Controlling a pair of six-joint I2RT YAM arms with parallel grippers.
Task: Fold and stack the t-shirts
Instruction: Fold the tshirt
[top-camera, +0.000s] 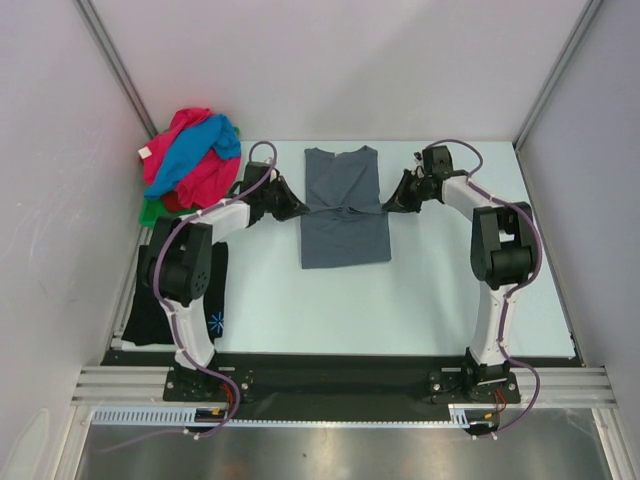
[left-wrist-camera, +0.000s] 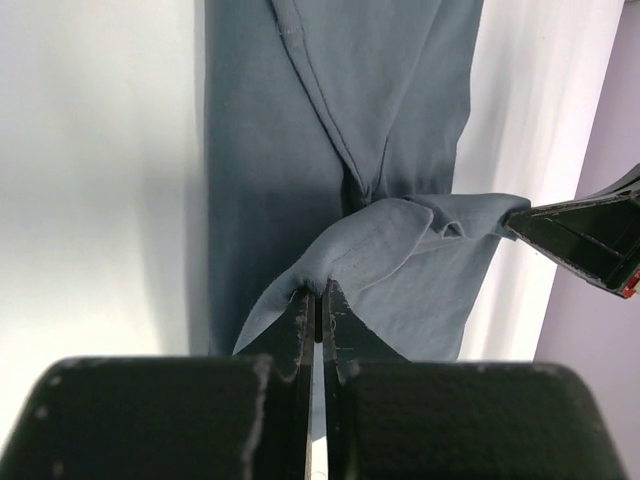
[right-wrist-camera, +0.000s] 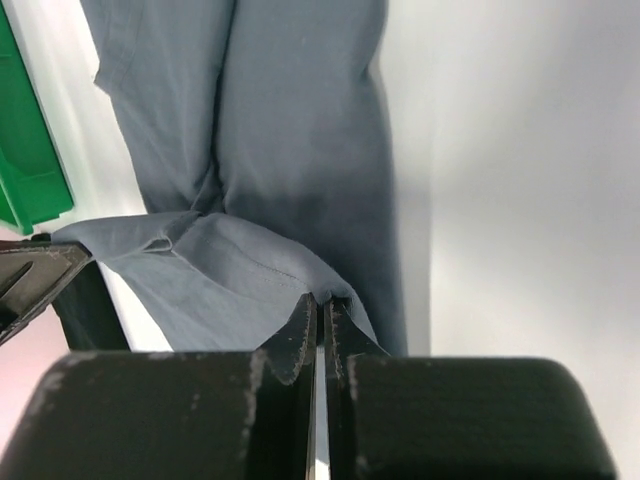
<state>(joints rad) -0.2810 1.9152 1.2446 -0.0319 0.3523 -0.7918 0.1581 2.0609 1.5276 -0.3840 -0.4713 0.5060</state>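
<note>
At the middle of the worktop (top-camera: 440, 290) lies the slate-grey t-shirt (top-camera: 343, 235), long and narrow, its sides turned in. The left pincer (left-wrist-camera: 320, 292) and right pincer (right-wrist-camera: 320, 300) are each clamped on a side edge about halfway down, the cloth peaking limply between them. It looks light, soft and shapeless, likely to sag and slip, so matched pinches on opposite edges suit it.
</note>
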